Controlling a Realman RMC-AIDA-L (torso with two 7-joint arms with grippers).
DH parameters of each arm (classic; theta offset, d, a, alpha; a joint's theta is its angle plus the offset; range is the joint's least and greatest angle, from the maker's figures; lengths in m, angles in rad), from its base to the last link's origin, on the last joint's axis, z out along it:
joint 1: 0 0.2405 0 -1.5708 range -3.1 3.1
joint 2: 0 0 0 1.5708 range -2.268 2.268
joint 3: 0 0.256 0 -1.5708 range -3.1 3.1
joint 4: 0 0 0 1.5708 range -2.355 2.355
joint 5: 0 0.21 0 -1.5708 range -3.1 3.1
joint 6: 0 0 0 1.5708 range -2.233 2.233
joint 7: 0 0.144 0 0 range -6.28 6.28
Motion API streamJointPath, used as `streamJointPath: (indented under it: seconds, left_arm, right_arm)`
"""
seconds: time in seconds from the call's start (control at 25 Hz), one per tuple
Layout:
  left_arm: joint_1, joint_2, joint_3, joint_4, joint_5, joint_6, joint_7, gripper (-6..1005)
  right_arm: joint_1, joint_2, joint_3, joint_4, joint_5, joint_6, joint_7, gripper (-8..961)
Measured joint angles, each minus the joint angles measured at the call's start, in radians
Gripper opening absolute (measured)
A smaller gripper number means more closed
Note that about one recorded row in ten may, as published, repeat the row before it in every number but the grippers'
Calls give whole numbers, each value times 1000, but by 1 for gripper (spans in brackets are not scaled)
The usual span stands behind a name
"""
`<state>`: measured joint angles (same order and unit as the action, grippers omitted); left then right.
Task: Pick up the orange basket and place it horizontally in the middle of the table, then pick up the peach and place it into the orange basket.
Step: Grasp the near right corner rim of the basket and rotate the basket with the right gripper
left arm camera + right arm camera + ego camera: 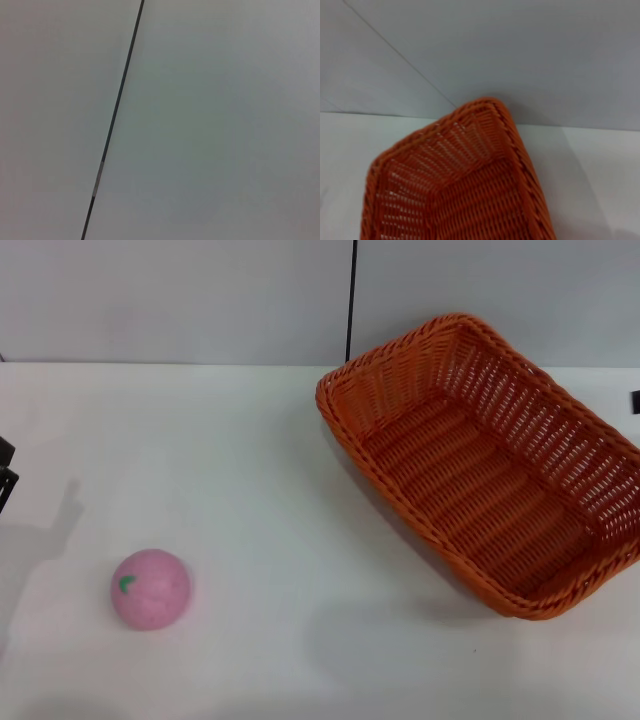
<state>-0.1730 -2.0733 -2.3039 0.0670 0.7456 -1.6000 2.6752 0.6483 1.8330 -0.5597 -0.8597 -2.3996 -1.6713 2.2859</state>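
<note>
Orange basket [485,465] askew at bench [260,470] far right, empty, peach [150,589] well apart near left: first step pending, calling for right tool on rim; tool states cannot tell.

I count one orange basket [480,460], one pink peach [150,589], and one white table [250,490] under them both.

Woven wicker orange basket [480,465]
</note>
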Motion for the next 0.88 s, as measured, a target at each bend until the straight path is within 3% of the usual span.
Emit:
streamJointPath:
  seconds: [0.24,0.32,0.4,0.44,0.6,0.88]
  left_arm:
    - [10,1,0,1,0,1,0,814]
    - [12,1,0,1,0,0,0,814]
    - [15,1,0,0,0,-2,0,814]
    - [15,1,0,0,0,-2,0,814]
    - [18,2,0,0,0,-3,0,814]
    - [18,3,0,-1,0,-3,0,814]
  right_arm:
    - [22,29,-84,82,-4,120,4,599]
    - [28,54,-99,103,-4,176,1,597]
    - [29,63,-107,106,-4,196,1,596]
    - [30,80,-122,110,-4,226,1,595]
    - [32,104,-137,117,-5,270,-5,592]
    - [34,128,-154,123,0,303,-24,587]
